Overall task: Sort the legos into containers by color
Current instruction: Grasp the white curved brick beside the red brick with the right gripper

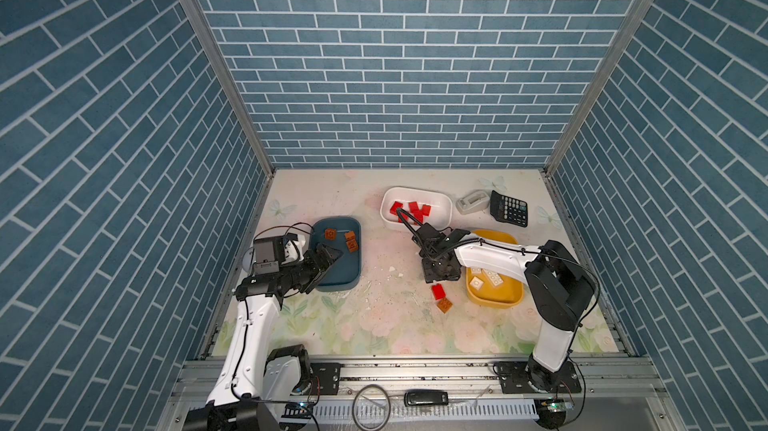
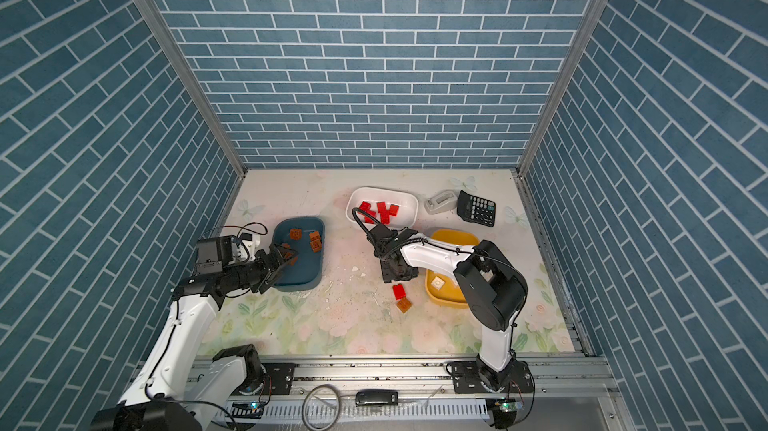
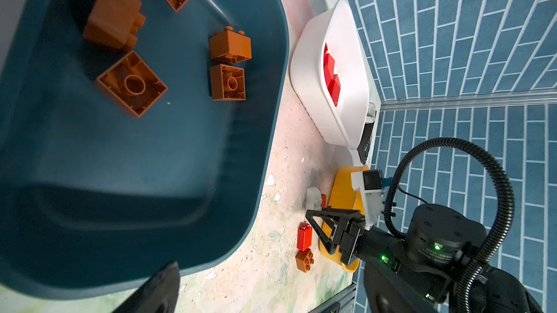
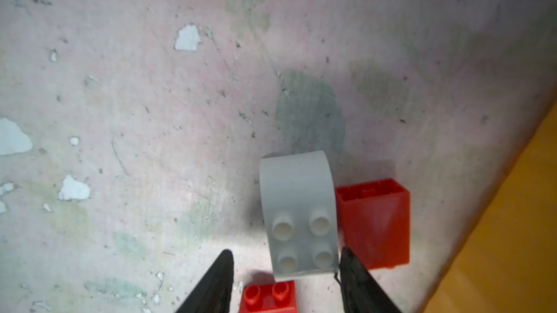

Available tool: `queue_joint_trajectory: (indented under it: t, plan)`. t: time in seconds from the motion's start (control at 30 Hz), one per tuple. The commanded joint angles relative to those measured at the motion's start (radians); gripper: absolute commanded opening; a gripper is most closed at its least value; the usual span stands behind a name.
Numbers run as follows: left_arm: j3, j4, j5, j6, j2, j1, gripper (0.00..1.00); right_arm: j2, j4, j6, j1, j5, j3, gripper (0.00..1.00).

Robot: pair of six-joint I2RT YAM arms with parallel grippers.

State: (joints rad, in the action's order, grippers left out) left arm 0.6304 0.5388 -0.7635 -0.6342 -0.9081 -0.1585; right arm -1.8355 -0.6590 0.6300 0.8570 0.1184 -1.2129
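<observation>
My right gripper (image 1: 434, 280) (image 4: 287, 279) is down on the table beside the yellow container (image 1: 494, 303), open. Its jaws straddle a white lego (image 4: 298, 215) with one curved end. One finger touches the lego's side; the other stands apart from it. A red lego (image 4: 373, 224) lies against the white one, and another red lego (image 1: 438, 291) and a brown lego (image 1: 444, 305) lie nearer the front. My left gripper (image 1: 330, 257) hangs open and empty over the teal container (image 1: 336, 273), which holds several brown legos (image 3: 132, 83). The white container (image 1: 415, 191) holds several red legos (image 1: 411, 211).
White legos (image 1: 486, 279) lie in the yellow container, partly under my right arm. A grey tape dispenser (image 1: 471, 202) and a black calculator (image 1: 509, 208) sit at the back right. White crumbs (image 1: 392, 270) dot the mat between the teal and yellow containers.
</observation>
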Motion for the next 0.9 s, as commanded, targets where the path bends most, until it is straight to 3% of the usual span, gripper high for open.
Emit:
queue_joint_trajectory:
  t: [0.0,0.67,0.87]
  plan:
    - [-0.009,-0.019,-0.006,-0.001,0.006,0.004,0.97,-0.015,0.009,-0.015,-0.003,-0.029,-0.021,0.57]
    - [-0.023,-0.023,-0.002,-0.009,0.016,0.005,0.97,-0.123,-0.052,-0.026,-0.008,0.009,-0.106,0.53]
    - [-0.021,-0.026,-0.002,-0.008,0.006,0.005,0.97,-0.133,-0.055,-0.029,-0.012,0.014,-0.121,0.35]
